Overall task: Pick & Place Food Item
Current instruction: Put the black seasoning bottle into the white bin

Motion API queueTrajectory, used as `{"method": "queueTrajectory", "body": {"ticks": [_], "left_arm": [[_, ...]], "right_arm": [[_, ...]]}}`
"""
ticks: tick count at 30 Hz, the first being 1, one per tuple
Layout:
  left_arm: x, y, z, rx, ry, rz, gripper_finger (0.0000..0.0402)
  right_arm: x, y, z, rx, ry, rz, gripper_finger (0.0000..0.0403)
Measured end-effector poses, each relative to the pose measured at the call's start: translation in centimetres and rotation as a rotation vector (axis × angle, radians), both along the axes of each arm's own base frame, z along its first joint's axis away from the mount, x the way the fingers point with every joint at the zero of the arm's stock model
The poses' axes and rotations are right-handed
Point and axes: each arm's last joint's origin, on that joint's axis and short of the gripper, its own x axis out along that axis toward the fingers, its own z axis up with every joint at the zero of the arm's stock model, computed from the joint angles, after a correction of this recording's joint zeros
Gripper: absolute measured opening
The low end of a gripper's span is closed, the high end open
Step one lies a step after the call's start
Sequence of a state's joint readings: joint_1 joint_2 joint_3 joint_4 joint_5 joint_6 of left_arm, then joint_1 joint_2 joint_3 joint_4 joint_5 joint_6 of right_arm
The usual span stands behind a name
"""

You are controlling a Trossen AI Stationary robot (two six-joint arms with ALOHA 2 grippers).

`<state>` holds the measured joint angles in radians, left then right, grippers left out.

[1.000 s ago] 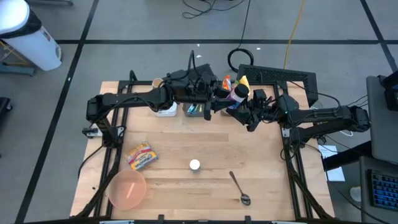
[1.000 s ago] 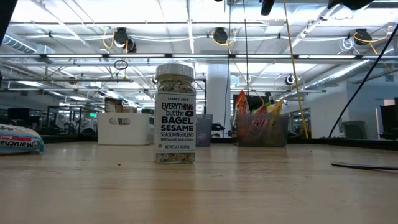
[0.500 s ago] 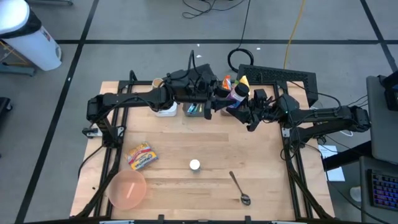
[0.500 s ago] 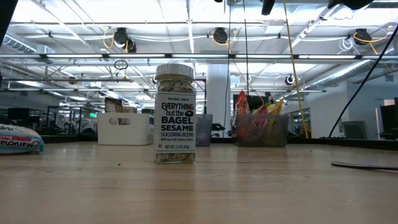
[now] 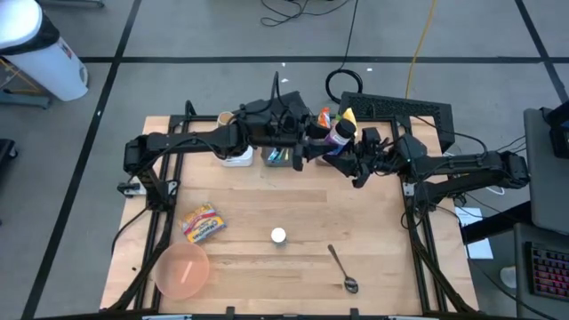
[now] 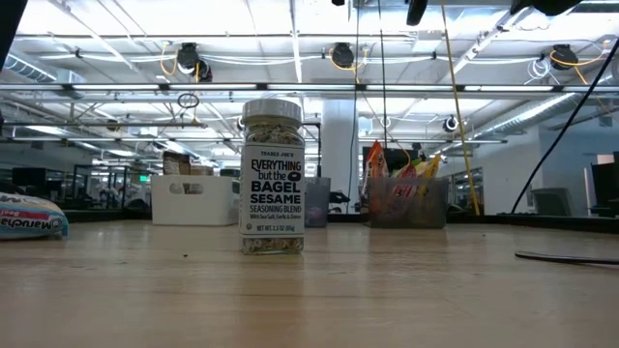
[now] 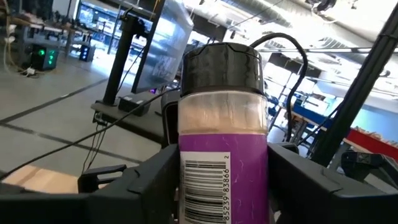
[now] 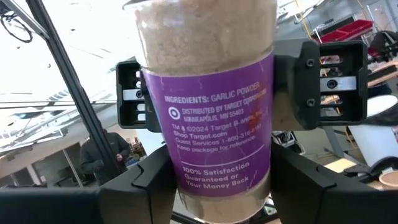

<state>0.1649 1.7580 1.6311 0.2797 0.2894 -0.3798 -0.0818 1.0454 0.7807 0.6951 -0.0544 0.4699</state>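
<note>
Handing over is the step: your left gripper [image 5: 313,149] and right gripper [image 5: 348,162] both bracket the garlic jar [image 5: 340,133] above the table's far edge. Which fingers actually clamp it cannot be told. Confirm one grip before releasing the other.

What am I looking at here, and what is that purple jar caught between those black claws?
These are two robot arms at a wooden table, filmed from above, from table height, and from each wrist. The left gripper and right gripper meet in the air at the table's far side, both around one garlic powder jar with a purple label and black cap, seemingly passing it over. On the table lie a seasoning jar, a snack packet, a pink bowl, a spoon and bins at the back.
</note>
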Motion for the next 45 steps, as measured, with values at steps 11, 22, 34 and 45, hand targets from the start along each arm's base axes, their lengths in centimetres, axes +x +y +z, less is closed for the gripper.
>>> {"method": "queueTrajectory", "body": {"ticks": [11,22,34,45], "left_arm": [[-0.1,0.8,-0.2,-0.027,0.024,0.022,0.0314],[-0.3,0.9,0.1,0.003,0.016,0.027,0.0307],[-2.7,1.7,4.2,0.175,0.191,0.041,0.0310],[-5.0,2.2,6.6,0.173,0.335,0.012,0.0312]], "right_arm": [[0.1,-0.5,-0.3,-0.003,0.028,-0.011,0.0198],[0.1,-2.2,2.0,-0.029,0.142,0.060,0.0194],[-1.1,-4.2,5.5,-0.038,0.368,0.178,0.0185],[1.4,-4.8,5.3,0.012,0.489,0.336,0.0185]]}}
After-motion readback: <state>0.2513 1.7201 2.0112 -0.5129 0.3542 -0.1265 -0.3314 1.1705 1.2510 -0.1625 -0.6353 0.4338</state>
